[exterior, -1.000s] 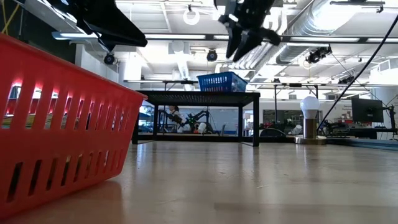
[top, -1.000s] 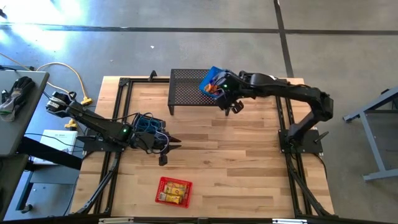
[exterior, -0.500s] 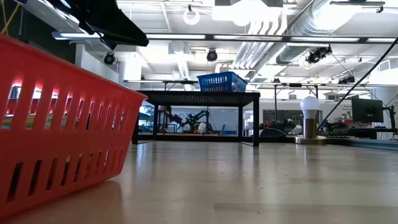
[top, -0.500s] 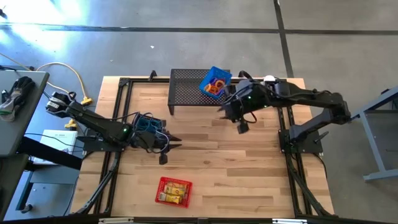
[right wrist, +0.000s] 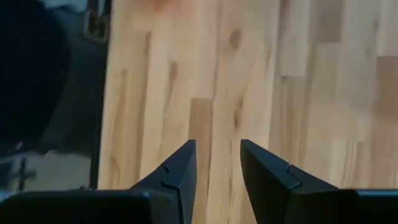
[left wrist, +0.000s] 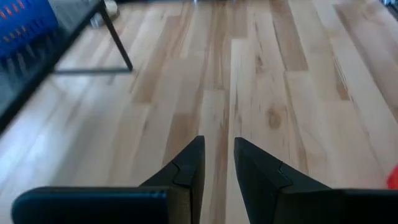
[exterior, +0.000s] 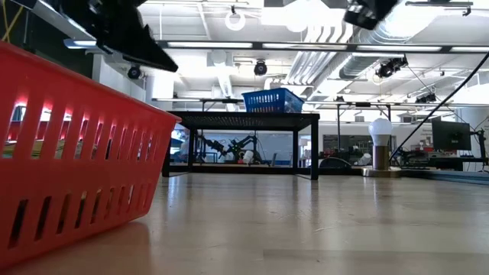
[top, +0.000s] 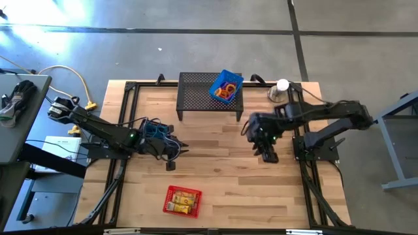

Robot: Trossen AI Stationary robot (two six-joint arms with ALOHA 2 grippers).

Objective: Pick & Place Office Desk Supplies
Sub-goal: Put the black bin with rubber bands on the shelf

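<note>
1. Fingers of the right gripper [right wrist: 214, 163] stand a little apart with bare wood showing in the gap; nothing is held. In the high view this gripper [top: 268, 154] hangs over the table [top: 222, 176] a little right of its middle, about midway between far and near edges.
2. Left gripper [left wrist: 217, 158] likewise shows a narrow gap between its two dark fingers (empty too), over bare planks. From above, it [top: 175, 155] sits toward the left edge, around mid-depth.
3. Black mesh stand [top: 196, 88] rests at the far edge, near the middle. A blue basket [top: 225, 85] stands on its right end, holding orange and red rings [top: 228, 91].
4. Red basket [top: 181, 200] lies near the near edge, left of centre, with small yellow blocks [top: 185, 198] inside; in the low view its slotted wall [exterior: 69, 153] fills the left side.
5. Silver cone with a white ball [top: 281, 88] stands at the far right corner.
</note>
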